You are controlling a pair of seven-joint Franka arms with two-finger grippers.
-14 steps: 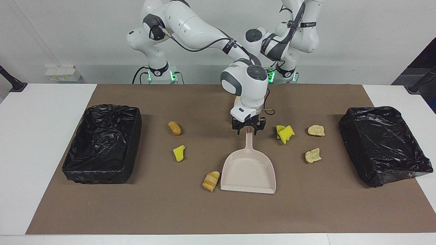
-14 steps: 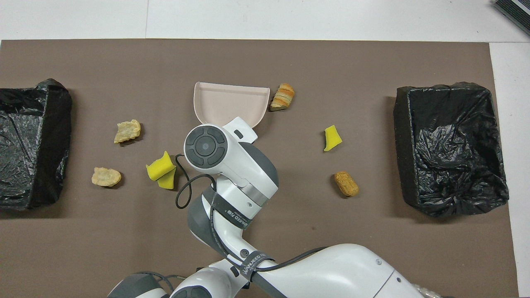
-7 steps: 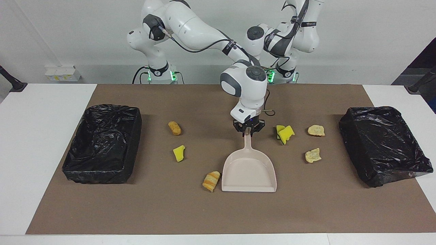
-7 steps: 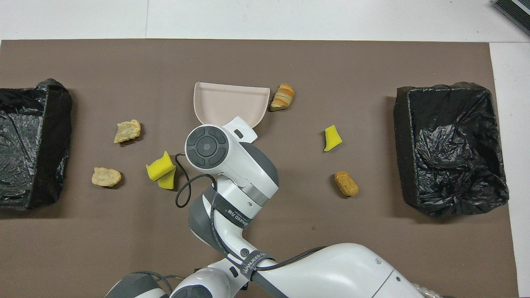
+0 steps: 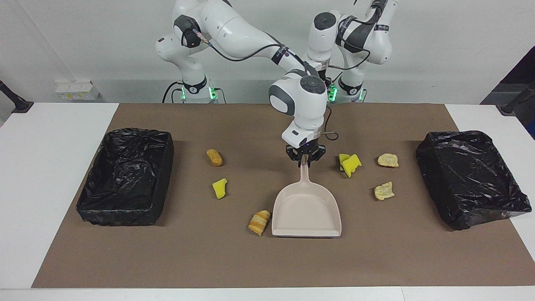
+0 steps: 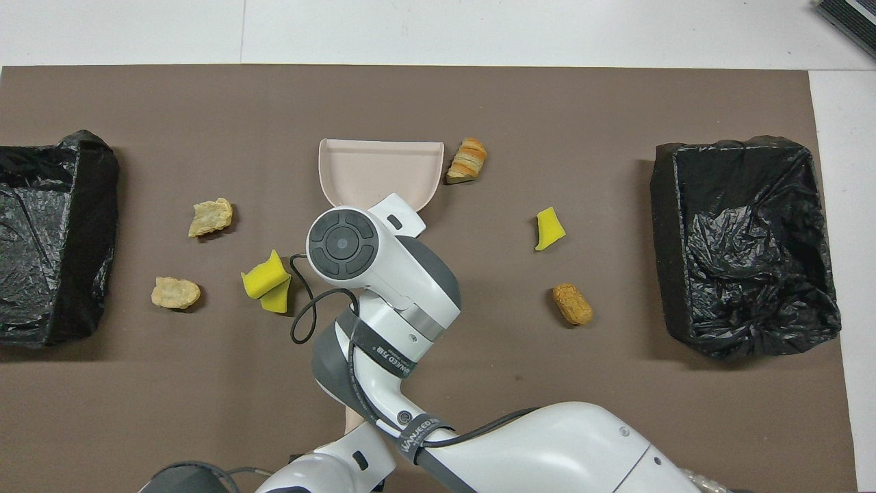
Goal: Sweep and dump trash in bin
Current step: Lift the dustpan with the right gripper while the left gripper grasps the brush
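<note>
Facing view: right gripper [image 5: 305,160] has its fingers pinched on the end of the dustpan handle, near the middle of the brown mat [image 5: 250,267].
Left gripper: not seen in either view; the left arm is rising at the robots' edge of the worktop.
Brown nugget [image 5: 214,157]: oblong, crumbed, nearest the robots on the right arm's half of the mat.
Yellow sponge pair [image 5: 349,164]: 2 bright wedges touching each other, just beside the handle on the left arm's side.
Pale lump [image 5: 388,160]: rounded, crumbly, level with the sponge pair, toward the left arm's bin.
Single yellow sponge chunk [image 5: 220,188]: a bent wedge, farther out than the nugget.
Second pale lump [image 5: 383,191]: jagged, flaky, farther out than the first.
Dustpan [image 5: 306,209]: beige, flat on the mat, open mouth toward the worktop's outer edge.
Croissant-like piece [image 5: 259,222]: golden, striped, close against the pan's outer corner on the right arm's side.
Black-lined bins: 1 [image 5: 125,177] at the right arm's end, 1 [image 5: 472,177] at the left arm's end.
</note>
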